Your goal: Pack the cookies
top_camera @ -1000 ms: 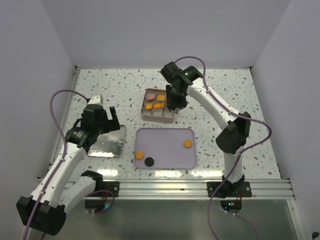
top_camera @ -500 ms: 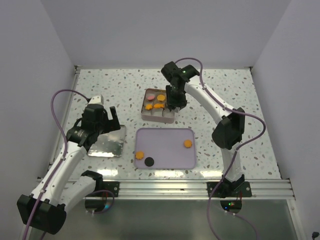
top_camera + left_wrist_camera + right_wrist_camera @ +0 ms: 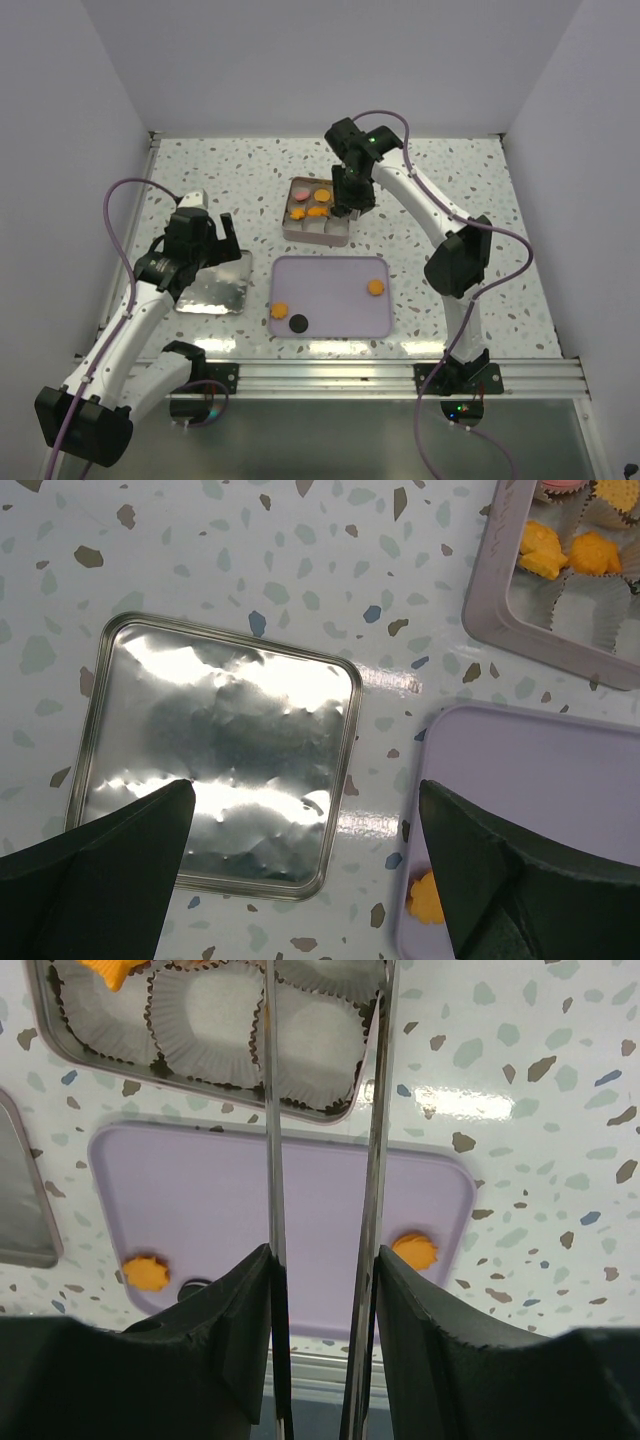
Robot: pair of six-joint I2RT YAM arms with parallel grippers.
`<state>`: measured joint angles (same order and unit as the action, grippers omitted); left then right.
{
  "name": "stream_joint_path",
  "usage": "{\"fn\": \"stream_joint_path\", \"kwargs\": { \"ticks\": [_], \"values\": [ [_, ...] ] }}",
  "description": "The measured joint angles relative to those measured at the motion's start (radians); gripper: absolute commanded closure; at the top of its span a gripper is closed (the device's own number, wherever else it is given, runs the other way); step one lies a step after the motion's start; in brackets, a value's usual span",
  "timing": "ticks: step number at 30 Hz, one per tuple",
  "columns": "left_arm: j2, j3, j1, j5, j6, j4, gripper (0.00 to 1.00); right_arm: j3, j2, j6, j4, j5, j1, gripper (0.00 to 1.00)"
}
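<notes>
Three cookies lie on the lavender tray [image 3: 330, 290]: an orange cookie [image 3: 280, 310] and a black cookie [image 3: 297, 322] at its near left, another orange cookie [image 3: 375, 287] at the right. The tin [image 3: 345, 236] holds a pink cookie [image 3: 300, 197] and three orange ones in paper cups. My right gripper [image 3: 348, 198] hangs over the tin's right side. Its long metal blades [image 3: 271, 1110] stand apart with nothing between them, and their tips run out of the wrist view. My left gripper [image 3: 305, 790] is wide open above the lid's corner, holding nothing.
The shiny square lid [image 3: 213, 283] lies flat on the speckled table, left of the tray. Several white paper cups [image 3: 205, 1020] in the tin's near row are empty. A metal rail [image 3: 330, 378] runs along the near edge, and white walls enclose the table.
The right gripper has shifted slightly back over the tin's right side and its blades have spread a little. The left arm and the tray's cookies have not moved.
</notes>
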<state>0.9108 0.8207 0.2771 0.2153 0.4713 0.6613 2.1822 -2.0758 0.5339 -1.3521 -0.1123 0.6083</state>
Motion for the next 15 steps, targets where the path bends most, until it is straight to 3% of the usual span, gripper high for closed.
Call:
{"fn": "stream_joint_path", "kwargs": {
  "ticks": [11,15],
  "values": [
    [0.0,0.0,0.0,-0.003,0.0,0.0,0.0,-0.023,0.093,0.015,0.002,-0.001,0.015,0.54],
    [0.0,0.0,0.0,-0.004,0.0,0.0,0.0,-0.038,0.172,0.036,0.005,-0.02,0.092,0.54]
  ]
}}
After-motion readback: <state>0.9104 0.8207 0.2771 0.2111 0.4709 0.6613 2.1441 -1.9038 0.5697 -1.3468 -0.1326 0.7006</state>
